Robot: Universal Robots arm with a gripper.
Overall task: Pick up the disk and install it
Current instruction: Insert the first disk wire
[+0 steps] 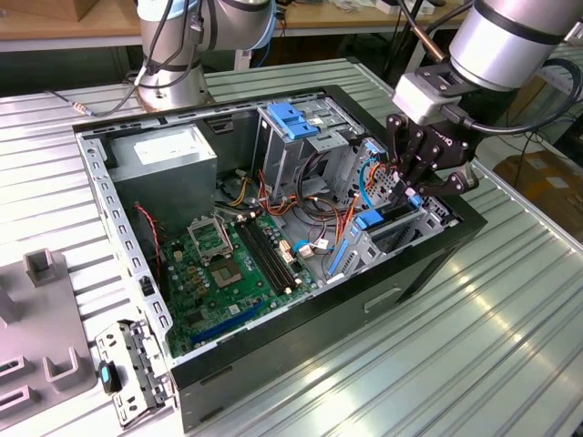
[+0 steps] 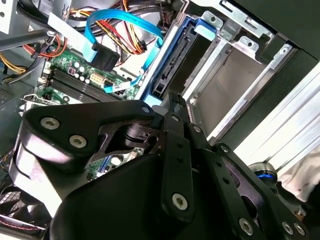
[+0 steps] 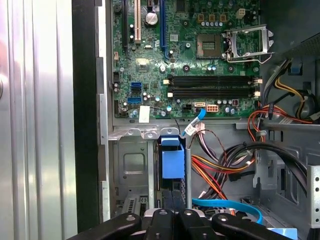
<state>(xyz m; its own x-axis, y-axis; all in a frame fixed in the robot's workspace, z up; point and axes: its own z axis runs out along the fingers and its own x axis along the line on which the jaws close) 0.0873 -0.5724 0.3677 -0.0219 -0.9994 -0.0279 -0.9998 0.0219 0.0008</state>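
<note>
Your pincer hangs over the corner of the case that lies toward the exterior view's right, just above the drive bay. Its fingers are drawn narrow, almost together, with the tips against the near end of the disk. They are too close together to pinch it; at most they press on it.

The disk is in the bay, standing on edge between the metal walls with its flat faces upright. Its long axis runs from the fingertips away into the bay. A blue rail lines its side in the second wrist view, and in the first wrist view you see it end-on as a blue block just beyond the fingertips.

Beside the bay a blue cable loops over the bundle of red and yellow wires. The board lies beyond them on the case floor. The case rests open on the ribbed bench.
</note>
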